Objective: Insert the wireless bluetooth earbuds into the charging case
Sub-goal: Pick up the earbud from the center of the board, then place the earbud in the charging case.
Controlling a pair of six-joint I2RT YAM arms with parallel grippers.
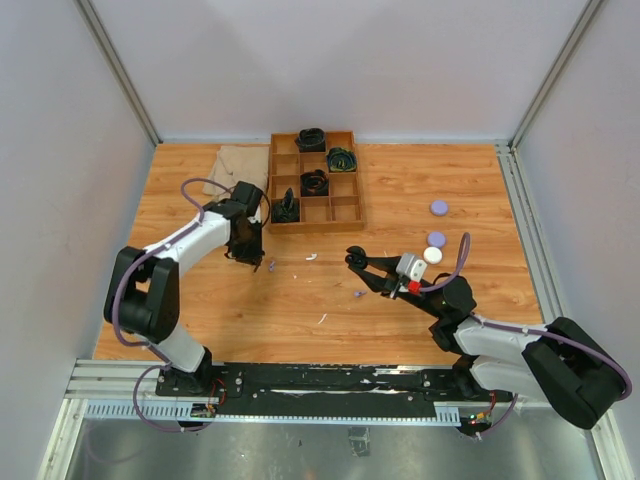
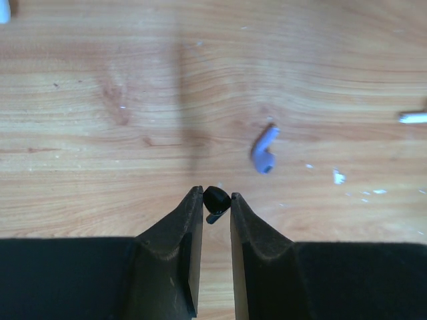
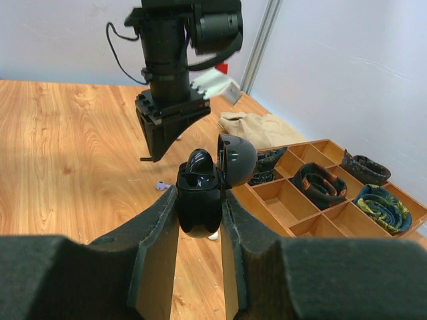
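Left gripper point(image 2: 215, 195) was down low over the wooden table point(image 1: 400, 190), jaws drawn narrow, and the black earbud point(image 2: 216, 200) was pinched right at the fingertips. Just beyond the tips a lilac earbud point(image 2: 265, 150) lay loose on the wood, apart from the fingers, and a white earbud point(image 2: 413, 118) showed at the right edge of that wrist view.

Over on the other side, the right gripper point(image 3: 199, 195) was clamped on the black charging case point(image 3: 199, 217), jaws pressed to its two sides. The case stood upright above the table, its lid point(image 3: 237, 159) swung open toward the tray. The left arm's gripper hung a little way beyond the case, not touching it.

At the far side sat the wooden divided tray point(image 1: 271, 190), with rolled fabric items in several compartments, and a folded tan cloth point(image 1: 238, 162) lay beside it. Three round pucks point(image 1: 436, 239), two lilac and one cream, lay to the right, well apart from both grippers.
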